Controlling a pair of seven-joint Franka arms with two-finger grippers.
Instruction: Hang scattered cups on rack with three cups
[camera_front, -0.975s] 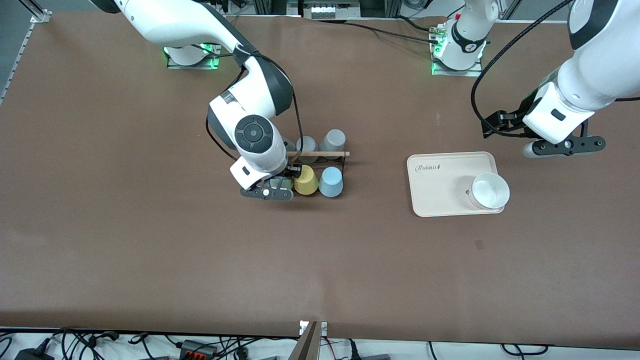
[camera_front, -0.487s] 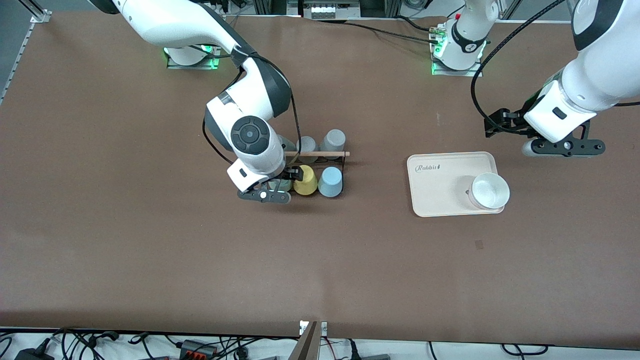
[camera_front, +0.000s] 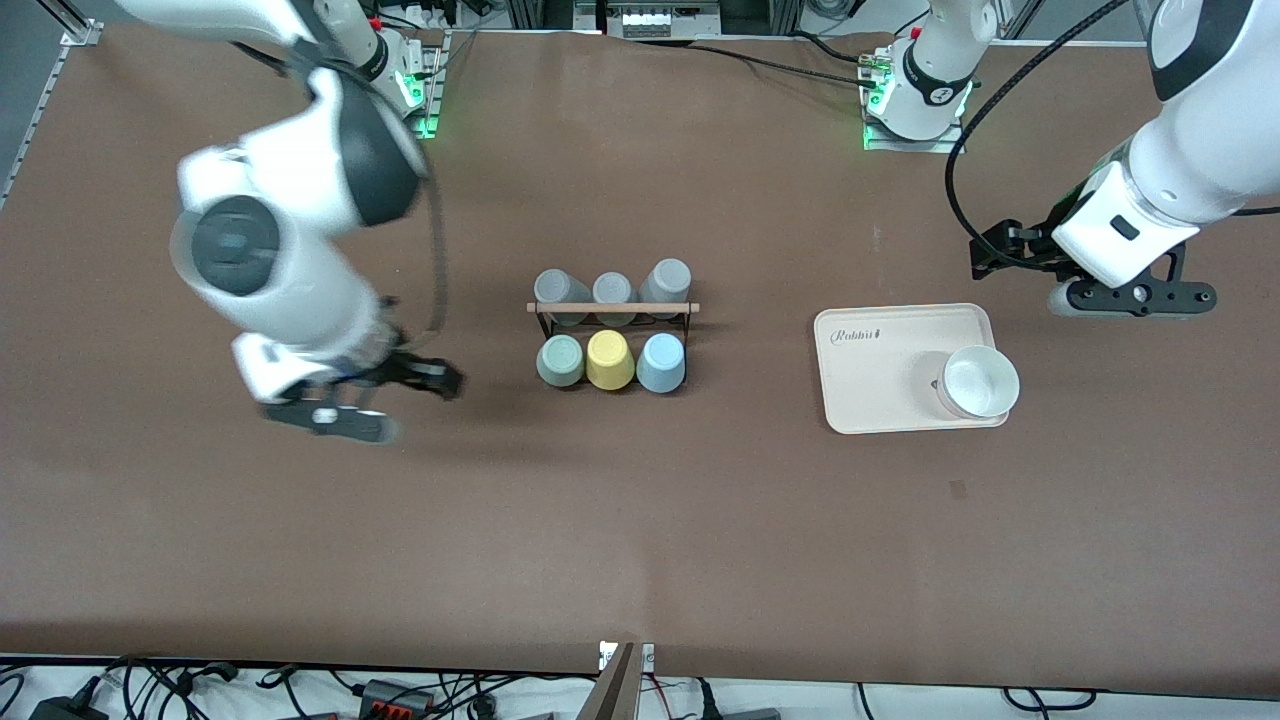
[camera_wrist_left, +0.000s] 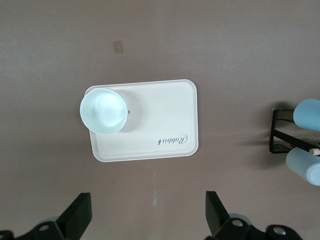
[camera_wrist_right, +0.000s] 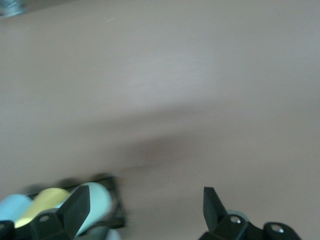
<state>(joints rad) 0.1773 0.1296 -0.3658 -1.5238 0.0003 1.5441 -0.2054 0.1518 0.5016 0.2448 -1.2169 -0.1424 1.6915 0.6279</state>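
In the front view the rack (camera_front: 612, 312) stands mid-table with six cups on it: three grey cups (camera_front: 612, 288) in the row nearer the robots' bases, and the mint cup (camera_front: 560, 360), yellow cup (camera_front: 610, 359) and blue cup (camera_front: 661, 362) in the row nearer the camera. The right gripper (camera_front: 345, 405) is over bare table toward the right arm's end, empty. The left gripper (camera_front: 1130, 296) waits beside the cream tray (camera_front: 880, 370), which holds a white bowl (camera_front: 980, 382). The left wrist view shows its jaws spread wide, empty, with tray and bowl below. The right wrist view shows wide, empty jaws too
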